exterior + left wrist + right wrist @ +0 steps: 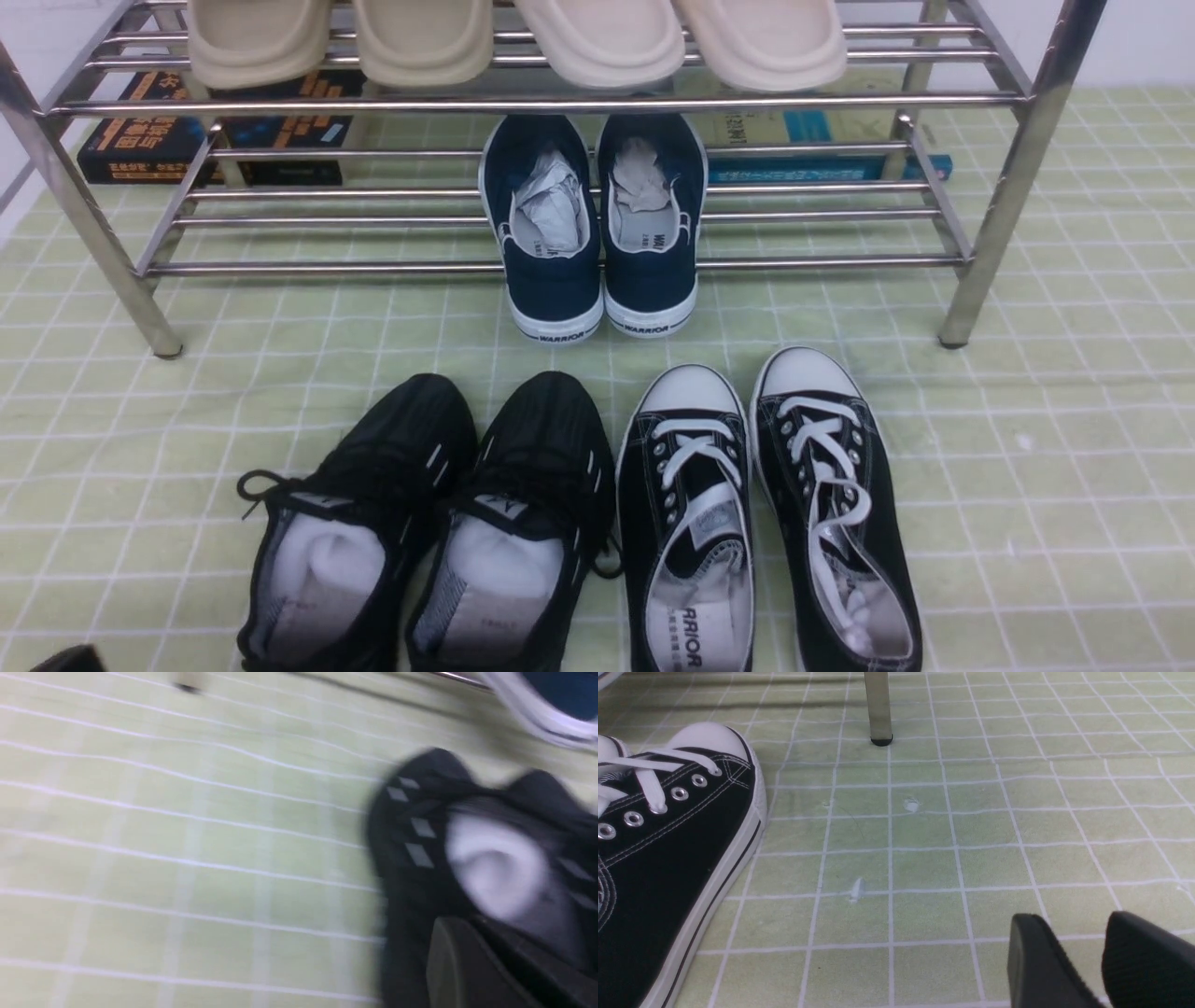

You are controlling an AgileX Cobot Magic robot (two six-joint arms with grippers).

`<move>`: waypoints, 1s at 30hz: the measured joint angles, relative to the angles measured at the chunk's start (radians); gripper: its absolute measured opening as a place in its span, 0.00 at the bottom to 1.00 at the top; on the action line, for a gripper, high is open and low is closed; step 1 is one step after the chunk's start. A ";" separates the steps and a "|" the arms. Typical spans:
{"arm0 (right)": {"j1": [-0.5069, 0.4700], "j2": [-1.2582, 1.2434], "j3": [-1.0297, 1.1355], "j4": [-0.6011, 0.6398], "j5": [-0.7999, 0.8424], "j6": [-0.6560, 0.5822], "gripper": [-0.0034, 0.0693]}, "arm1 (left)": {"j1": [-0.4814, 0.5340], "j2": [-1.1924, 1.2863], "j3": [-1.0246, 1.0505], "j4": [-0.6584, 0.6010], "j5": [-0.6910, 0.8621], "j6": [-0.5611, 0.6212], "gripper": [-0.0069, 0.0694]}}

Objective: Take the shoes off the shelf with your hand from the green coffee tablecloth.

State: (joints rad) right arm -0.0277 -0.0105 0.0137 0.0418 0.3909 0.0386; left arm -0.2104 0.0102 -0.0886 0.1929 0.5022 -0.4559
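Motion blur smears the black knit shoes [467, 858] beside the left pincer [472, 961], whose spread I cannot tell; the right pincer [1097, 947] stands parted, empty, above checked green cloth [924, 835].

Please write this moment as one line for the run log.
black shoes on green tablecloth, off shelf | left gripper near them, jaws unclear in blur | right gripper holds nothing

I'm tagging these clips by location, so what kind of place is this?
Probably a staged indoor test setup, not a real hallway: a steel shoe rack stands on a green checked tablecloth, with books behind it and sneaker pairs lined up in front.
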 joint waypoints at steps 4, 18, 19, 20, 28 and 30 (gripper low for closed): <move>0.000 0.000 0.000 0.000 0.000 0.000 0.37 | 0.107 -0.021 0.054 -0.043 -0.012 0.100 0.14; 0.000 0.000 0.000 0.000 0.000 0.004 0.37 | 0.144 -0.022 0.102 -0.081 -0.109 0.221 0.16; 0.000 0.000 0.000 0.000 0.000 0.004 0.37 | 0.144 -0.022 0.102 -0.081 -0.109 0.221 0.16; 0.000 0.000 0.000 0.000 0.000 0.004 0.37 | 0.144 -0.022 0.102 -0.081 -0.109 0.221 0.16; 0.000 0.000 0.000 0.000 0.000 0.004 0.37 | 0.163 -0.022 0.102 -0.081 -0.110 0.221 0.18; 0.000 0.000 0.000 0.000 0.000 0.004 0.37 | 0.185 -0.022 0.102 -0.081 -0.110 0.221 0.18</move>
State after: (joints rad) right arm -0.0277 -0.0105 0.0137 0.0418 0.3909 0.0428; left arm -0.0252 -0.0114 0.0139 0.1124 0.3924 -0.2347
